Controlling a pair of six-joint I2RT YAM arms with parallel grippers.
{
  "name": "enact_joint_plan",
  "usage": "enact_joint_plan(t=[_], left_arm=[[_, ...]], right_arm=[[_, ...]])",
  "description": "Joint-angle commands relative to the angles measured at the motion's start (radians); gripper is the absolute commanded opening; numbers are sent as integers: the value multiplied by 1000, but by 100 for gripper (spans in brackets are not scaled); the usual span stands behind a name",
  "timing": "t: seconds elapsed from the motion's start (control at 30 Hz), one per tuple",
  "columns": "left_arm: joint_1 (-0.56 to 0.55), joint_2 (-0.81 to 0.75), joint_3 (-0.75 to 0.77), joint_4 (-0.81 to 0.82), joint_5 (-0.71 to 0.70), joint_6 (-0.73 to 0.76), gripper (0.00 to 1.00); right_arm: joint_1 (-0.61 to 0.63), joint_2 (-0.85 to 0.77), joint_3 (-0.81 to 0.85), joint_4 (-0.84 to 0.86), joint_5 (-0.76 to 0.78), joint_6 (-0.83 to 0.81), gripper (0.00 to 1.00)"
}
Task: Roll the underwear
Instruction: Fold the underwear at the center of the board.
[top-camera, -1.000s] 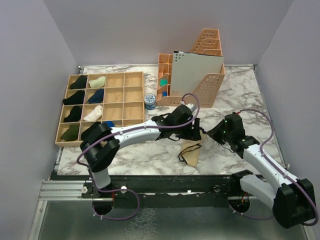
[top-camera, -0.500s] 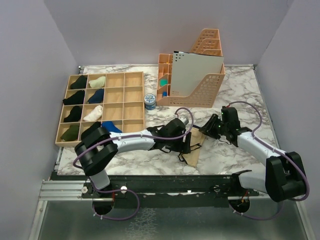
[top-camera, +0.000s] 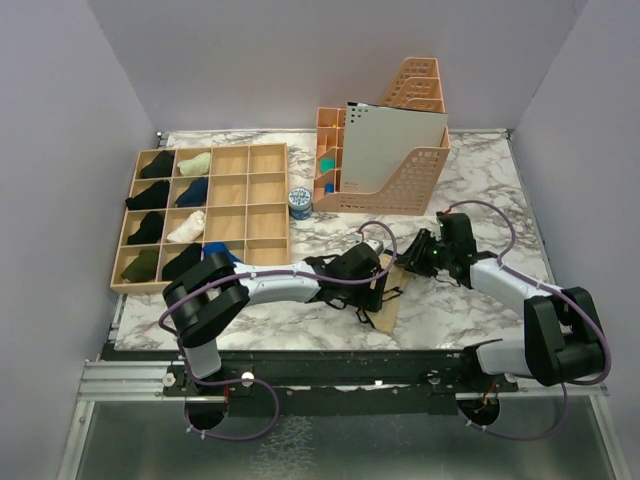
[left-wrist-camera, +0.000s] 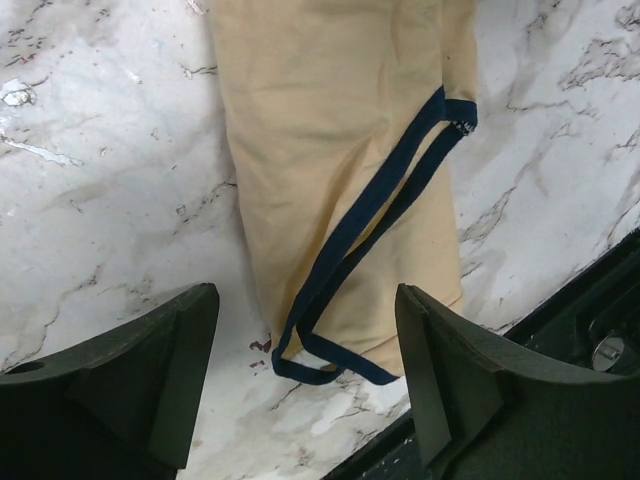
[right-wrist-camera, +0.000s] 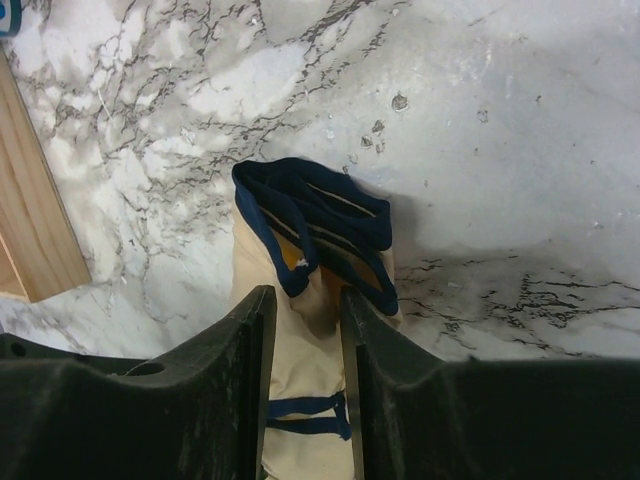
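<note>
Here, jaws over underwear (left-wrist-camera: 330, 150): left wide, right narrow.

From above, the left gripper (top-camera: 375, 288) covers part of the underwear (top-camera: 386, 314), and the right side shows. In the left wrist view, its far part runs off the top edge. Whether the right gripper (right-wrist-camera: 305, 300) pinches it cannot be told. The wooden tray (right-wrist-camera: 35, 230) is cut by the right wrist view's left edge.
</note>
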Motion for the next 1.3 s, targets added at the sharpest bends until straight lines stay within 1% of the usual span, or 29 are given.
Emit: enact_joint_plan(t=[0.0,0.13,0.2,0.3,0.37,0.43,0.63,0.8,0.9,1.0,1.1,1.17,1.23,1.27], left_arm=[[-14,38,11,-34,-37,24,76],[-18,44,14,-29,-31,40,72],[-20,52,14,-31,-33,50,68],[-23,66,13,-38,-47,53,59],[-23,80,16,-46,-58,49,52],[-23,94,23,-59,-72,43,47],[-25,116,33,-97,-113,17,39],[-25,118,32,-109,-130,10,38],[-25,124,40,-118,-129,16,36],[-25,124,40,-124,-131,16,36],[-25,128,40,-122,-124,21,36],[-25,133,48,-123,-114,37,35],[-25,136,55,-128,-106,53,35],[-25,135,56,-130,-100,61,35]], right_arm=[[-9,4,28,24,-52,-48,33],[-9,-23,25,14,-34,-59,24],[-8,-32,30,4,-31,-66,16],[-9,-46,48,-35,-30,-75,4],[-9,-66,50,-60,-19,-73,1],[-9,-89,48,-93,14,-61,0],[-9,-105,25,-195,137,-3,0],[-9,-113,-43,-143,166,45,0],[-9,-93,-46,-146,202,57,0],[-9,-103,-42,-166,224,59,0],[-9,-102,-72,-145,232,69,1],[-9,-81,-88,-137,244,68,5],[-9,-66,-80,-159,263,53,14],[-9,-70,-71,-177,274,41,15]])
